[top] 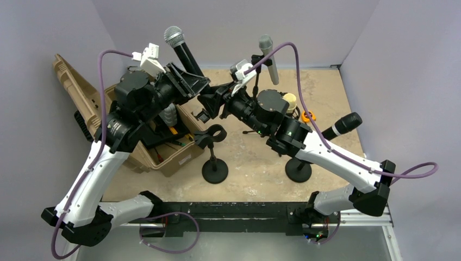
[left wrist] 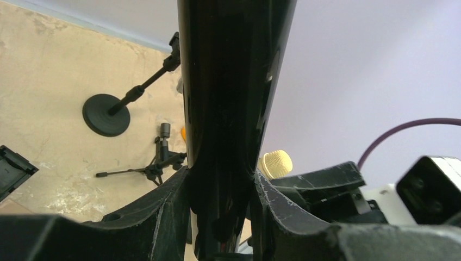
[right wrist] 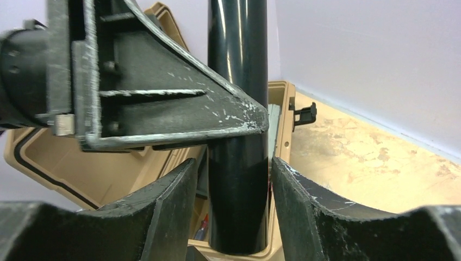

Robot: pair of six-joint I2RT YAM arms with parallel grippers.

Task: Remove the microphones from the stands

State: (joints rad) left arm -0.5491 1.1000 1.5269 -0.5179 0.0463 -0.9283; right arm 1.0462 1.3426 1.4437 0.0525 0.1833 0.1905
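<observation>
Left gripper (top: 191, 80) is clamped on the black handle of the microphone (top: 182, 51), upper centre-left of the top view. The silver mesh head points toward the top edge; the whole mic is in the air, tilted. Right gripper (top: 212, 104) sits just below and right of it, at the handle's tail end. Below both, toward frame centre, is a stand (top: 214, 169) with a round base and a clip (top: 213, 134) with nothing in it (the other two stands, right half of frame, each carry a mic, not ours by my reading). Tan case (top: 81, 92) lies open at left.

Left wrist view: the handle (left wrist: 234, 81) fills the centre, running top to bottom. Both fingers (left wrist: 163, 217) press its sides at lower centre, no gap visible. Firm hold.

Right wrist view: the same handle (right wrist: 237, 179) stands upright mid-frame between the right fingers (right wrist: 168, 206). The finger on the frame's right looks to touch it; a dark sliver shows on the other side. Cannot tell whether these jaws grip or only bracket it. The left gripper's finger crosses the upper left of the frame, against the handle higher up.

Progress, as judged: the removal itself looks done, with the mic out of the clip and well apart from the stand. What is left is perhaps a hand-over or setting it down; the task names no place for it.
</observation>
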